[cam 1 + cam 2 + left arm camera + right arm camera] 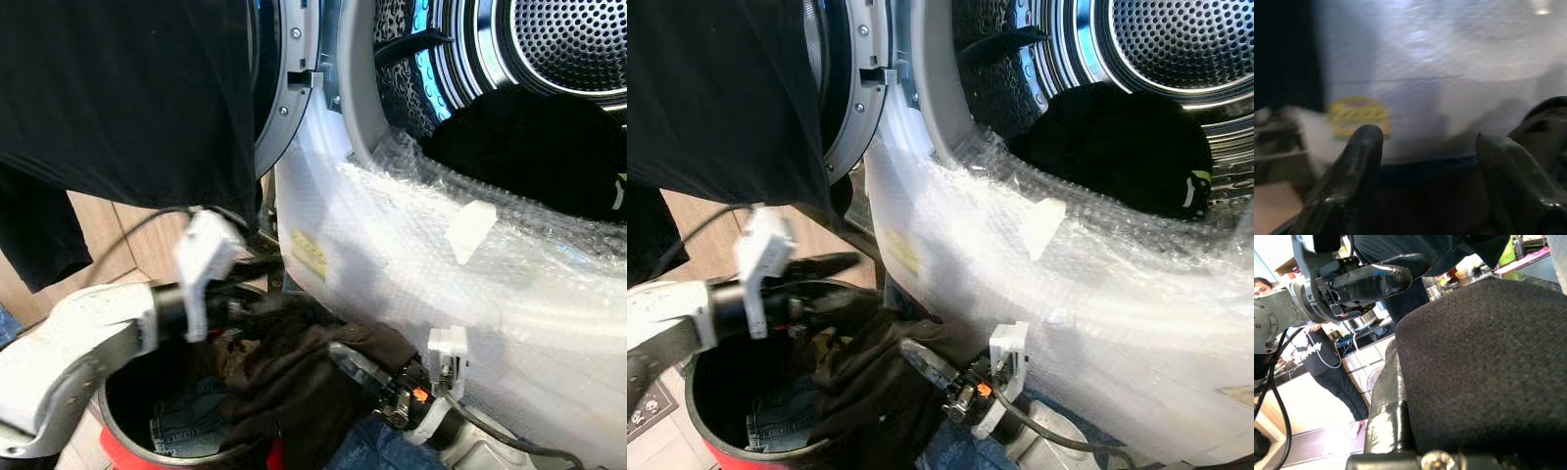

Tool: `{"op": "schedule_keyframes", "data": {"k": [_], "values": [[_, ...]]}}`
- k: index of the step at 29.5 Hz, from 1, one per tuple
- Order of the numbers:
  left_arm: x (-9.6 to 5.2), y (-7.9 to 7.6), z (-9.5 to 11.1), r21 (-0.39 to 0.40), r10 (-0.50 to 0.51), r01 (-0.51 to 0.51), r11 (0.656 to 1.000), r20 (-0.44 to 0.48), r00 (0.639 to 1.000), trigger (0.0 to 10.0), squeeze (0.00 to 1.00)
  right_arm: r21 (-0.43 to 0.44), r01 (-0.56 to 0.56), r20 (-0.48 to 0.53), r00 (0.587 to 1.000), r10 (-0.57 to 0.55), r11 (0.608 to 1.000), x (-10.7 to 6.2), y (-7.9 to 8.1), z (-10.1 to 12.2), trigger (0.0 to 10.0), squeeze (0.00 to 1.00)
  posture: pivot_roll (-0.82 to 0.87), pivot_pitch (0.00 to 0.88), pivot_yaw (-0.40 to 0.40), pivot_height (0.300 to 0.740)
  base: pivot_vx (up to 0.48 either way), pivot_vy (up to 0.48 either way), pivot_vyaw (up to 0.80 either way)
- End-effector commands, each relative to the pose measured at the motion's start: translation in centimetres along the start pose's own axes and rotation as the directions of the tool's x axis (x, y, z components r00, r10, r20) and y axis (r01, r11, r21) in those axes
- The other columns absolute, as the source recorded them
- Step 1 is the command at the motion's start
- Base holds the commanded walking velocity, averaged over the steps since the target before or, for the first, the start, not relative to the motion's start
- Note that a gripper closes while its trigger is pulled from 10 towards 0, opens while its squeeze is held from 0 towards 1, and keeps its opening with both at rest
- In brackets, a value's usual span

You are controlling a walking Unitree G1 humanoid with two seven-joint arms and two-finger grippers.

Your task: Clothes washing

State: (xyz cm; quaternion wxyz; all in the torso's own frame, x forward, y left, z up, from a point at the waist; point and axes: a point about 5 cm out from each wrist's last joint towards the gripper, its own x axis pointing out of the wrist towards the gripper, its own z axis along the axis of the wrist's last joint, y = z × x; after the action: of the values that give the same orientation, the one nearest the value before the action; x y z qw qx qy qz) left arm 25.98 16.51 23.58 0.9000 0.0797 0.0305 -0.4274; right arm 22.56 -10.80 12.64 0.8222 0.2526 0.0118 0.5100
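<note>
Hiding right gripper (343, 357) tips: dark garment (294, 377).

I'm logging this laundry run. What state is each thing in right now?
Washer door: open.
Drum: holds a black garment.
Bucket: holds jeans.
Dark brown garment: draped over the bucket rim.
Left hand: open, above the bucket.
Right hand: at the dark brown garment, grip unclear.

Left hand (1425, 147) fingers apart; right hand (343, 360) reaching low — seemingly clamped shut.
</note>
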Motion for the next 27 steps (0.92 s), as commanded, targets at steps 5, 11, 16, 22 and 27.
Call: {"op": "schedule_keyframes", "data": {"k": [5, 11, 16, 22, 27], "values": [[-0.9, 2.4, -3.0, -0.057, 0.315, -0.318, 0.946, -0.051, 0.948, 10.0, 1.0, -0.049, -0.049, 0.04, 0.998, 0.051, 0.998, 0.2, 0.5, 2.0, 0.0, 0.0, 0.18, 0.036, -0.057, 0.74, 0.0, 0.0, 0.0], [-1.0, 2.4, -3.0, -0.057, 0.318, -0.32, 0.946, -0.052, 0.947, 10.0, 1.0, -0.049, -0.05, 0.04, 0.998, 0.052, 0.998, 0.2, 0.5, 2.0, 0.0, 0.0, 0.18, 0.036, -0.057, 0.74, 0.0, 0.0, 0.0], [-1.6, 3.9, -7.3, -0.091, 0.541, -0.548, 0.831, -0.093, 0.836, 10.0, 0.0, -0.132, -0.105, 0.134, 0.983, 0.123, 0.986, 0.7, 1.3, 5.7, 0.0, 0.0, 0.18, 0.054, -0.064, 0.74, 0.0, 0.0, 0.0], [-1.7, 4.5, -9.0, -0.11, 0.67, -0.673, 0.731, -0.068, 0.739, 10.0, 0.0, -0.151, -0.125, 0.171, 0.974, 0.15, 0.981, 0.9, 1.9, 6.8, 0.0, 0.0, 0.18, 0.054, -0.064, 0.74, 0.0, 0.0, 0.0], [-1.6, 4.5, -9.1, -0.106, 0.677, -0.679, 0.726, -0.056, 0.734, 10.0, 0.0, -0.146, -0.126, 0.17, 0.974, 0.15, 0.981, 0.9, 1.9, 6.9, 0.0, 0.0, 0.18, 0.054, -0.064, 0.74, 0.0, 0.0, 0.0]]}}
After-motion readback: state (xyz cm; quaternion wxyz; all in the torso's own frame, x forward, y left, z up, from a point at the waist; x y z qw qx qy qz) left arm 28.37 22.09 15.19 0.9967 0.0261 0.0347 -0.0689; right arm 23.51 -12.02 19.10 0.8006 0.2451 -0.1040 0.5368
